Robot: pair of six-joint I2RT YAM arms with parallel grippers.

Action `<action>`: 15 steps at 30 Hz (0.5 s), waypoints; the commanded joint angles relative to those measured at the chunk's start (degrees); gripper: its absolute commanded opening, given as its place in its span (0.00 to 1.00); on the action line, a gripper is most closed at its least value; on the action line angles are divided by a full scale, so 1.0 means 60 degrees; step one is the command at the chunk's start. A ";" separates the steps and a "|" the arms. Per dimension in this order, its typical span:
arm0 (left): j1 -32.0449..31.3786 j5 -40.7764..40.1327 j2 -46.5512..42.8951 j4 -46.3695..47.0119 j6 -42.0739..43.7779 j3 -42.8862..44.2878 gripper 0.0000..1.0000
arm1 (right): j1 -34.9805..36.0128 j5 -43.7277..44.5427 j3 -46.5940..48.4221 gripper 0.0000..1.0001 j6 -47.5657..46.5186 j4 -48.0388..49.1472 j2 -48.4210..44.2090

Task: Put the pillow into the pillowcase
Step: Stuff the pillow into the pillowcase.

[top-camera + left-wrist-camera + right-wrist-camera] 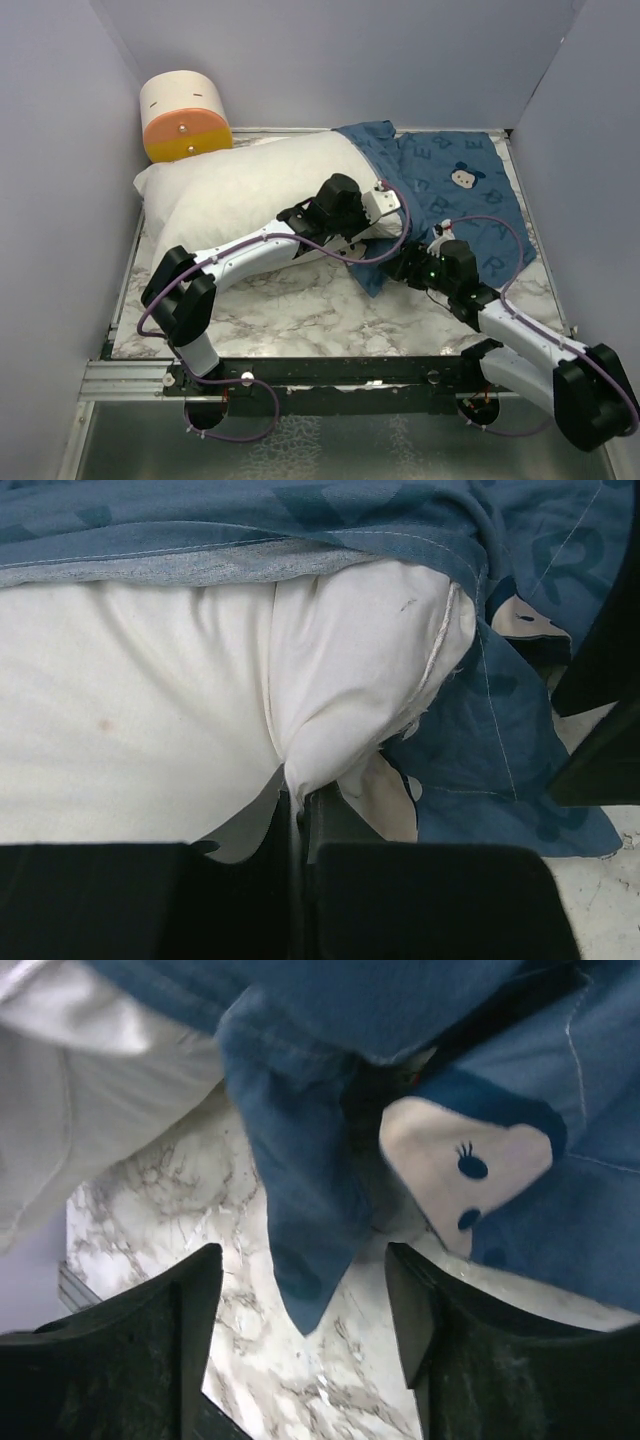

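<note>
The white pillow [240,185] lies across the left and middle of the table, with its right end inside the dark blue pillowcase [460,200]. My left gripper [352,240] is at the pillow's near edge by the pillowcase mouth. In the left wrist view the left gripper [298,815] is shut on a pinch of the pillow [150,710], with the pillowcase [520,770] over and to the right of it. My right gripper [398,268] is open at the pillowcase's near corner. In the right wrist view that corner [300,1190] hangs between the open fingers [190,1340], untouched.
A cream and orange cylinder [185,115] stands at the back left, touching the pillow. Grey walls close in the left, back and right. The marble table [300,310] shows bare in front of the pillow. A metal rail [130,378] runs along the near edge.
</note>
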 commanded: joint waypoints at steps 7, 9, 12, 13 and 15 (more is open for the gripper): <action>0.0066 0.0989 -0.0649 0.0893 -0.0833 0.0506 0.00 | 0.0923 -0.0579 0.0141 0.01 0.0572 0.3756 0.1148; 0.0133 0.1113 -0.0458 0.0897 -0.1120 0.0925 0.00 | 0.1842 -0.0201 0.0463 0.01 0.0160 0.3766 0.0849; 0.0174 0.1274 -0.0044 0.0819 -0.1601 0.1670 0.00 | 0.2933 -0.0018 0.1402 0.01 -0.0483 0.3668 0.1131; 0.0179 0.1280 0.0115 0.0757 -0.1787 0.1935 0.00 | 0.3313 -0.0058 0.1797 0.01 -0.0707 0.3607 0.1371; 0.0213 0.1220 0.0466 0.0562 -0.2013 0.2429 0.00 | 0.4010 -0.0075 0.2481 0.01 -0.1102 0.3485 0.1912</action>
